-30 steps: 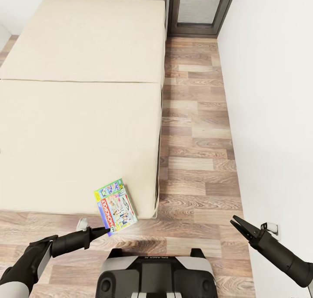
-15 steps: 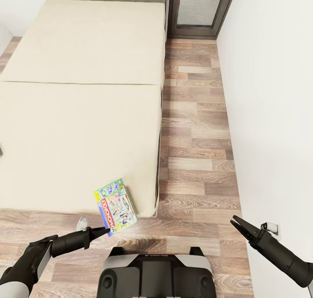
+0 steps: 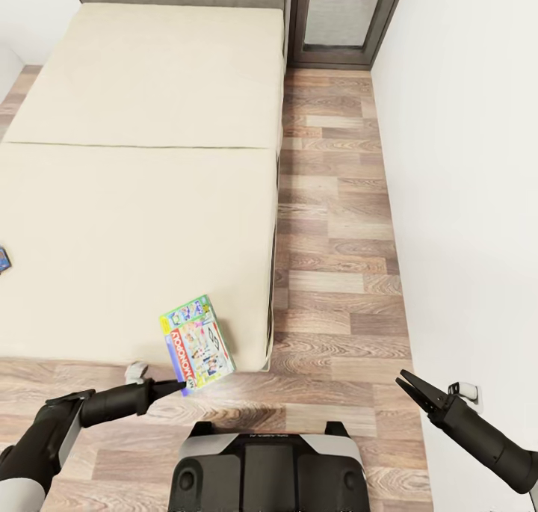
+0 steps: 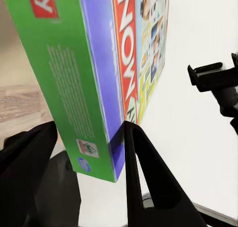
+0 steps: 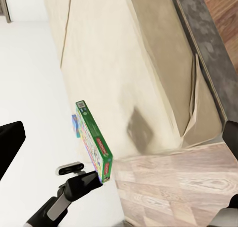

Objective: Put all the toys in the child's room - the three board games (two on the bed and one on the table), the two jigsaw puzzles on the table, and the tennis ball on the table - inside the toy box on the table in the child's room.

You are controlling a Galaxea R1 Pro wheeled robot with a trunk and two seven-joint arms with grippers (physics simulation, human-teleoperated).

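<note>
A board game (image 3: 196, 341), a flat green box with a blue edge lettered MONOPOLY, hangs tilted over the bed's near right corner. My left gripper (image 3: 179, 385) is shut on its near corner. The left wrist view shows the box (image 4: 89, 73) with one black finger (image 4: 144, 177) on each face. In the right wrist view the box (image 5: 93, 140) stands on edge above the left gripper (image 5: 96, 180). My right gripper (image 3: 401, 381) hangs open and empty over the floor near the wall. A small dark blue flat thing (image 3: 3, 259) lies at the bed's left edge, cut off by the picture.
The cream bed (image 3: 149, 198) takes up the left and middle. A strip of wood floor (image 3: 329, 235) runs between it and the white wall (image 3: 463, 198) to a glass door (image 3: 340, 11). A white wrist camera sits on my right arm. My base (image 3: 261, 467) is below.
The head view has shifted a little, bringing the dark blue thing at the bed's left edge into the picture. The left gripper has carried the game box slightly farther over the bed. The right arm is still.
</note>
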